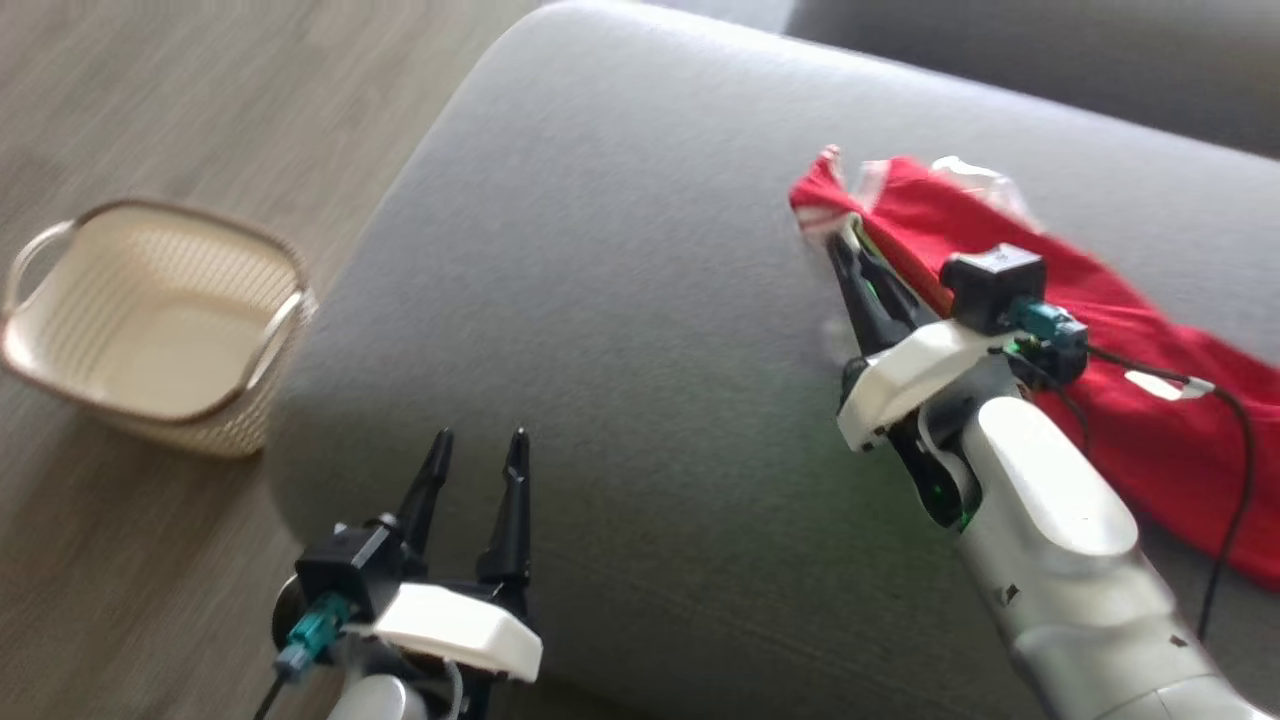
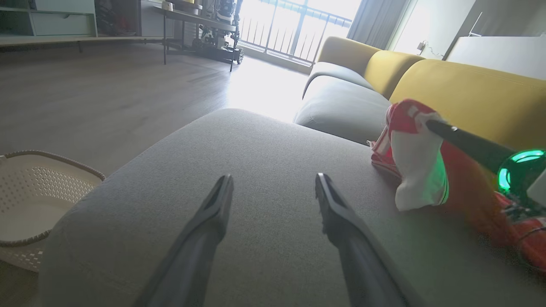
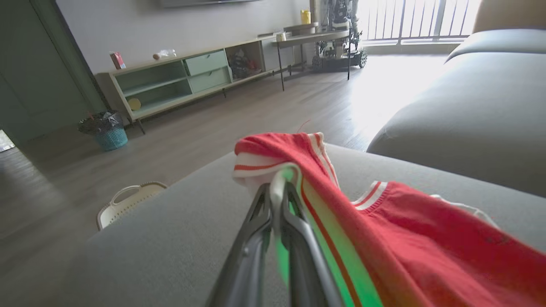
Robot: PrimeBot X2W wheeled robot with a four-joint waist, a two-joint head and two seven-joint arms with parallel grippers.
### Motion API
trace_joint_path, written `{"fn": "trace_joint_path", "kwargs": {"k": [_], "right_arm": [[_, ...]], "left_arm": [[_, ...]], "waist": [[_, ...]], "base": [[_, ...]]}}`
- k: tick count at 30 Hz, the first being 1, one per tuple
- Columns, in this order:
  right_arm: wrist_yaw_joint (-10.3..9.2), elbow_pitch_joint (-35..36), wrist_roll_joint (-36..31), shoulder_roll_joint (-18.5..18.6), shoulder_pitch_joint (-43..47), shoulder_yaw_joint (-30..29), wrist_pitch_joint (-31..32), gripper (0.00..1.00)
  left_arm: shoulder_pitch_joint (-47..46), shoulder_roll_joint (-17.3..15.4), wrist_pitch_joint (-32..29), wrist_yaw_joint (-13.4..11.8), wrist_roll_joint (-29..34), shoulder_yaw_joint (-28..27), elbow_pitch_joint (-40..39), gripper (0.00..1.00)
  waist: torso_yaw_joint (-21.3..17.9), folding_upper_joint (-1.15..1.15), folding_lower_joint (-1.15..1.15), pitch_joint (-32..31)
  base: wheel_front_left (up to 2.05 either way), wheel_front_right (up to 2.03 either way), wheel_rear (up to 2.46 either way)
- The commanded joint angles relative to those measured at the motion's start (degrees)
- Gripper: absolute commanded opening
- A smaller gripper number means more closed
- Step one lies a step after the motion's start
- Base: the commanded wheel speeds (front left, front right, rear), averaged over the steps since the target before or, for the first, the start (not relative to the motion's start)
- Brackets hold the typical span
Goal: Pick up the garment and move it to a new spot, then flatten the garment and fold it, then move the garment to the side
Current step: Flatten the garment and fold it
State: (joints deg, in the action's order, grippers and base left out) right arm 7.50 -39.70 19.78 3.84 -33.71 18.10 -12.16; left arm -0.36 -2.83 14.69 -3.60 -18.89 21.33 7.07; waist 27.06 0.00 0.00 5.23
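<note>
Right gripper (image 3: 277,189): clamps tight on striped edge of red garment (image 1: 920,200), holds that end off grey sofa cushion (image 1: 620,300), likely for carrying; left gripper (image 1: 480,440): hovers wide open, empty

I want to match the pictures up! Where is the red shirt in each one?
Head view: red shirt at the right, on the grey cushion.
Left wrist view: red shirt at the right edge, before the yellow backrest.
Right wrist view: red shirt from the middle to the lower right.
Shared landmark: the white basket on the floor beside the cushion.
</note>
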Motion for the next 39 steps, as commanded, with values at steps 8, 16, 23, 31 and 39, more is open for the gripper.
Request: {"fn": "trace_joint_path", "kwargs": {"k": [8,16,23,31,39], "right_arm": [[-0.01,24.2,3.5,-0.7,5.9,-0.5,12.8,0.00],[-0.01,41.5,11.8,0.7,16.1,3.4,35.4,0.00],[-0.01,36.1,9.4,3.1,16.3,6.8,37.9,0.00],[-0.01,16.9,11.2,2.3,12.2,14.3,30.9,1.00],[-0.01,13.2,14.5,3.1,8.9,16.9,23.7,1.00]], "left_arm": [[1.1,0.0,0.3,1.3,1.8,-3.6,-1.3,1.00],[1.3,0.0,0.3,2.2,2.4,-3.6,-1.0,1.00],[0.4,0.0,0.3,2.5,2.5,-3.1,-0.6,1.00],[-0.6,0.0,0.3,2.2,2.0,-2.2,0.1,1.00],[0.1,0.0,0.3,1.9,2.5,-4.1,0.2,1.00]], "waist": [[-6.4,0.00,0.00,-6.1],[-6.0,0.00,0.00,-6.1],[-4.0,0.00,0.00,-4.1],[-2.2,0.00,0.00,-3.0],[-4.9,0.00,0.00,-4.9]], "base": [[0.00,0.00,0.00],[0.00,0.00,0.00],[0.00,0.00,0.00],[0.00,0.00,0.00],[0.00,0.00,0.00]]}}
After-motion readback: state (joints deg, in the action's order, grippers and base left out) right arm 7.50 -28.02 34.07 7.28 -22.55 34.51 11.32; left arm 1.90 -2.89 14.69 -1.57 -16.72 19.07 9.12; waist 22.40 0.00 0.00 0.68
